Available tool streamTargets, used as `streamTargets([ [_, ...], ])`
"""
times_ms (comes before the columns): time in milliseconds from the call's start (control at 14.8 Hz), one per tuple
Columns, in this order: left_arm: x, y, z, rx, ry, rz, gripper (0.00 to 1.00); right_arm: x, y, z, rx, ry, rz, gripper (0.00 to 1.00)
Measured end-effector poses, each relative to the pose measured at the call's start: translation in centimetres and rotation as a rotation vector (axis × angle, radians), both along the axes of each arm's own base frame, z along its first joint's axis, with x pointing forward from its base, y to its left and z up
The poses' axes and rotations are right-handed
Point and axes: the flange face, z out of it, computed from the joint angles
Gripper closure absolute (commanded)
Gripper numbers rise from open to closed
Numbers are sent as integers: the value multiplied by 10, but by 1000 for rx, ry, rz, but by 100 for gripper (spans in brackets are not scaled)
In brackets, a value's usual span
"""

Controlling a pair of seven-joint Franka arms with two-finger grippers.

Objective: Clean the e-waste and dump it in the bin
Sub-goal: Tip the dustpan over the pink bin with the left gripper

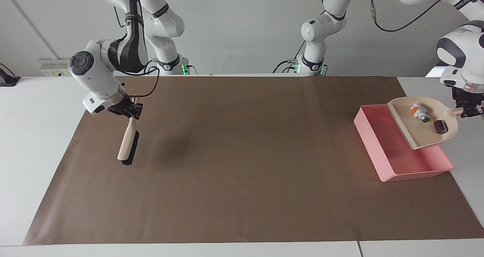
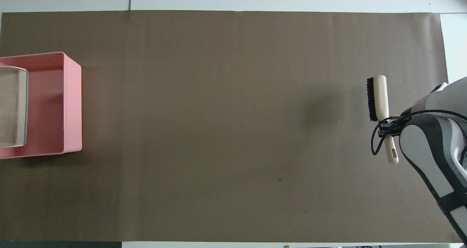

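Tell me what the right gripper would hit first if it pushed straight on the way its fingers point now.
The right gripper points down, shut on the brush handle, so the brush's black bristle end would probably meet the brown mat first, near the right arm's end of the table. Nothing else shows beneath it; how high the brush hangs is unclear.
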Motion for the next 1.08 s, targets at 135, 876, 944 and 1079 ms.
streamTargets([
  [135,4,-8,-1,108,-10,31,100,-3,-2,-8,0,-6,4,100],
  [876,5,-49,-8,429,141,37,100,-16,-8,-32,9,-10,47,95],
  [944,5,-52,-3,445,145,49,100,-17,-8,-33,9,-10,47,95],
  [1079,4,-62,6,501,141,84,100,-19,-8,-36,8,-14,47,92],
])
